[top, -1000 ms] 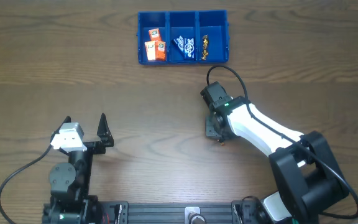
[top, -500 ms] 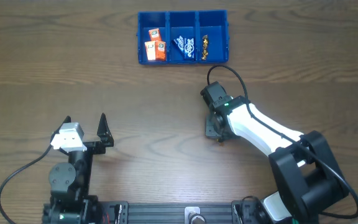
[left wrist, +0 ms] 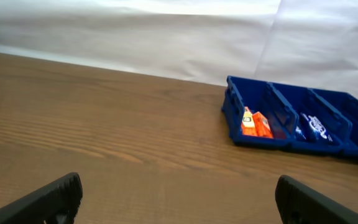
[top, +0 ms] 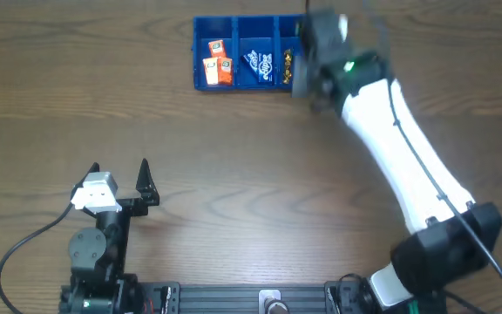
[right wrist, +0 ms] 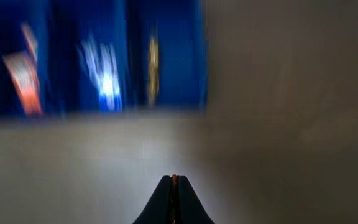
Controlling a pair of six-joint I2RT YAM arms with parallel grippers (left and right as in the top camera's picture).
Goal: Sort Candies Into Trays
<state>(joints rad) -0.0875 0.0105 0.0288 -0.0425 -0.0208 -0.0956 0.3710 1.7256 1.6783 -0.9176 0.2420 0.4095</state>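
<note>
Right tool (right wrist: pixel 174 183), pinching a candy (right wrist: pixel 174 178), hangs near the tray (right wrist: pixel 194 62), arm outstretched.

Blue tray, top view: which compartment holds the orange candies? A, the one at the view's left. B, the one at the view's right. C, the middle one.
A: the orange candies lie in the blue tray's compartment at the view's left, while the middle one holds a blue-wrapped candy and the right one holds gold candies.
</note>
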